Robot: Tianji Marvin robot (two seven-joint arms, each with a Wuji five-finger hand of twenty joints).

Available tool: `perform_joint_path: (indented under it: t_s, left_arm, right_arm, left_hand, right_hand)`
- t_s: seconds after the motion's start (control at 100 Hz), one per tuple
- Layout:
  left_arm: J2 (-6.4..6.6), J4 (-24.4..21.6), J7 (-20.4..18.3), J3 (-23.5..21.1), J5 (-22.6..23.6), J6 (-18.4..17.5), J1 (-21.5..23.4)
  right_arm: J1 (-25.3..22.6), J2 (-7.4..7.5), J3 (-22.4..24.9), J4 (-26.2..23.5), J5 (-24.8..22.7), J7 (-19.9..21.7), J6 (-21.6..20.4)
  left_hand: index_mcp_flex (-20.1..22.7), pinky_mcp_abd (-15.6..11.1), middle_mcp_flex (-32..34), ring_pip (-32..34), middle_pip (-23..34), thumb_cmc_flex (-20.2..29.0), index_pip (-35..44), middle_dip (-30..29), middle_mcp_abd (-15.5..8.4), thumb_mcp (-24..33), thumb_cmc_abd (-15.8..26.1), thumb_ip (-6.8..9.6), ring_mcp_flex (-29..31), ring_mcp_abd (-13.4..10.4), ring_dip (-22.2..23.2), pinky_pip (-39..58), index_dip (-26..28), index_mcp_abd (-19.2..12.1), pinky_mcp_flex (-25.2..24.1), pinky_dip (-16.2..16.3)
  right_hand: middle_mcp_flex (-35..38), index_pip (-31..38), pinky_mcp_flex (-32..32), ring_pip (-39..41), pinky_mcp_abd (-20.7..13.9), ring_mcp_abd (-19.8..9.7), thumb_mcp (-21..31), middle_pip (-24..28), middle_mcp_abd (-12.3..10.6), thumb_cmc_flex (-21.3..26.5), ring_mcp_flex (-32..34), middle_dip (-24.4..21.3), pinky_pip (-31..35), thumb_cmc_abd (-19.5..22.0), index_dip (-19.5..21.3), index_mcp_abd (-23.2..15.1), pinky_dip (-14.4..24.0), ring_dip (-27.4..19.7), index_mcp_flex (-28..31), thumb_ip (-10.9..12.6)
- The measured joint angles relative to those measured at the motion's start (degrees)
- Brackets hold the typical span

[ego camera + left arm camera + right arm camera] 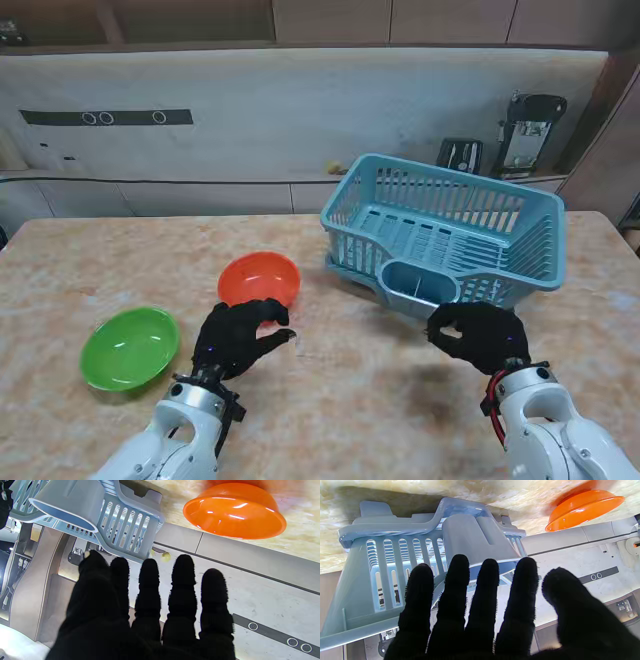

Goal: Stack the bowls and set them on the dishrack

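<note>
An orange bowl (260,279) sits upright near the table's middle; it also shows in the left wrist view (233,511) and the right wrist view (582,507). A green bowl (130,347) lies to its left, nearer to me. The light blue dishrack (450,235) stands at the right. My left hand (238,337), in a black glove, hovers just nearer to me than the orange bowl, its fingers (183,580) spread and holding nothing. My right hand (480,335) is open in front of the rack's cutlery cup (420,283), fingers (485,580) apart.
Beyond the table's far edge runs a white counter with a dark appliance (528,135) and a small black device (460,155). Bare tabletop (350,400) lies between my two hands.
</note>
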Motion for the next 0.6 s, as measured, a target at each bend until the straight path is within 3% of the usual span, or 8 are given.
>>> perform_joint_path:
  t_s: [0.6]
  left_arm:
    - [-0.04,0.0,0.1,-0.1,-0.2,0.6,0.0]
  right_arm:
    - [0.0,0.00,0.0,0.0,-0.1,-0.1,0.2]
  left_hand:
    - [0.0,0.0,-0.3,-2.2,-1.4,0.0,-1.1,-0.2,0.0,0.0,0.0,0.00,-0.1,0.0,-2.0,-0.2,-1.5,0.0,0.0,0.0]
  right_hand:
    - [0.0,0.0,-0.3,0.0,0.0,0.0,0.0,0.0,0.0,0.0,0.0,0.0,-0.5,0.0,0.0,0.0,-0.1,0.0,0.0,0.0]
